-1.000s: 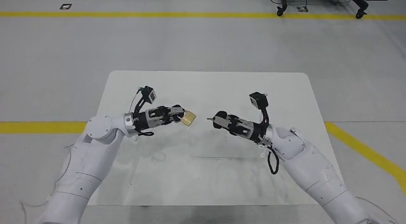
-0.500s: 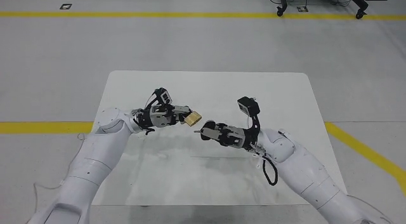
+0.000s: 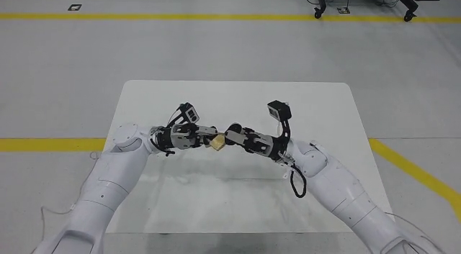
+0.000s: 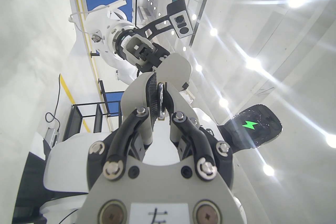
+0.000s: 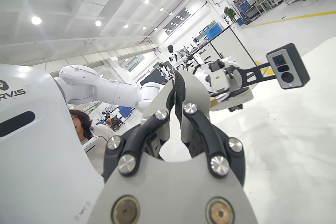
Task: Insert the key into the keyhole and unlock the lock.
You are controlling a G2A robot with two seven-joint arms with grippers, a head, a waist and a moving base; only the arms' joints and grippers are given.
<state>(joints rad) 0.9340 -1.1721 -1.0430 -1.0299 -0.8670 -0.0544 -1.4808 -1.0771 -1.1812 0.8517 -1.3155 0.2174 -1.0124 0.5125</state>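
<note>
I see the left gripper (image 3: 209, 139) closed tight on the lock (image 3: 215, 142). In its wrist view the two pads (image 4: 151, 89) clamp a thin metal edge of the lock, and no free gap is left between the pads and the metal. The brass body stands out just past the fingertips of this gripper, on the side that faces the right gripper (image 3: 232, 137). It is held over the middle of the table (image 3: 324, 103).

The right gripper is also closed. In its wrist view the ribbed pads (image 5: 181, 93) are pressed together and only a thin dark line is left between them. If the key is between them, it is too thin for me to tell.

The two grippers point at each other, tip against tip. From the right gripper, the lock is directly ahead of the fingertips. In the right wrist view a corner of the brass body (image 5: 214, 102) shows just beyond one finger, inside the hold of the left gripper. The right fingertips are just beside the lock, but I cannot tell whether they touch it. I also cannot tell which way the keyhole faces.
</note>
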